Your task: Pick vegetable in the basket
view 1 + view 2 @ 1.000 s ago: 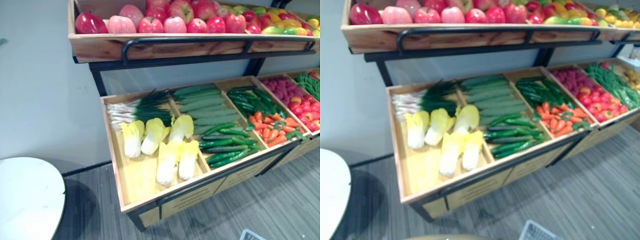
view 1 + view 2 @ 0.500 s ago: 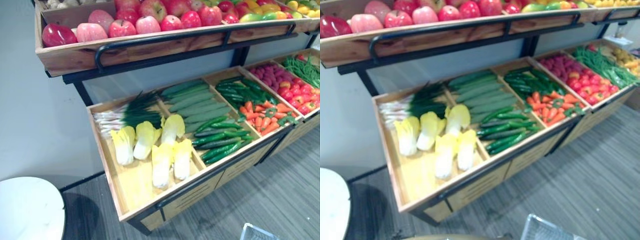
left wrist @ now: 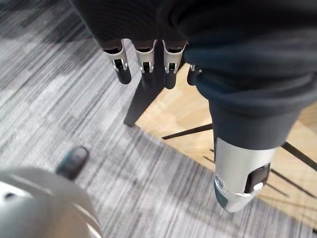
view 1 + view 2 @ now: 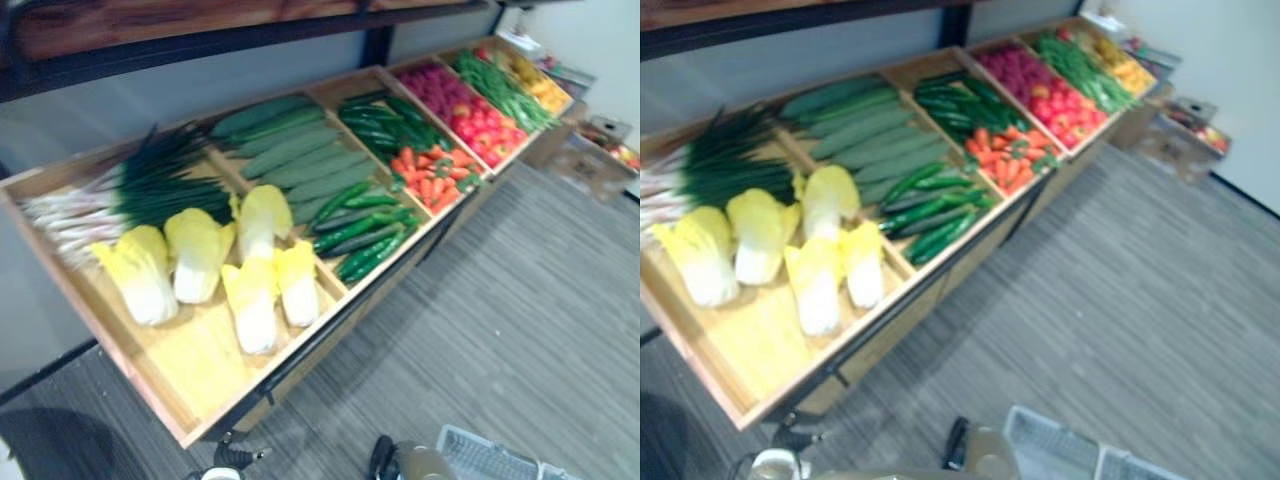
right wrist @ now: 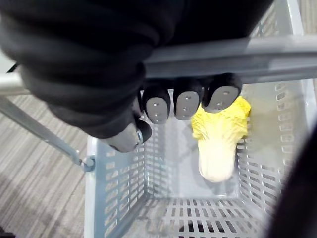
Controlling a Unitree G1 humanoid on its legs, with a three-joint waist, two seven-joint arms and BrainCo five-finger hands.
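- Right hand (image 5: 187, 104): fingers curled over a smooth grey bar, the handle (image 5: 247, 49) of the basket (image 5: 114, 198). The dark fingertips show below the bar and the thumb closes from the other side, so the hand grips the handle.
- Basket: pale grey plastic, rectangular, its walls and floor pierced by rows of narrow slots. A thin metal rod joins the handle to the rim at one corner. A corner of it also shows at the lower edge of the head views.
- Task's thing: one Chinese cabbage (image 5: 218, 144) lies on its side on the basket floor, near one wall. Its base is white and smooth, its leaf end crinkled and yellow.
- Left hand (image 3: 143, 54): fingers hang straight and relaxed, the thumb (image 3: 242, 173) set apart, holding nothing. Below it are the grey streaked floor (image 3: 49, 74) and a black metal leg (image 3: 141, 99) of the stand.
- Stand (image 4: 195, 365): a long sloping tray of pale wood, split by wooden dividers into compartments, with a black rail along its front.
- Nearest compartment: five more cabbages (image 4: 200, 255) lie beside a bunch of spring onions (image 4: 130, 190), white stalks and dark green tops.
- Next compartments: long pale cucumbers (image 4: 290, 150) behind slim dark ones (image 4: 365, 225). Then come dark green vegetables above orange carrots (image 4: 430, 175), round red produce (image 4: 470, 100), and green beans (image 4: 500, 85).
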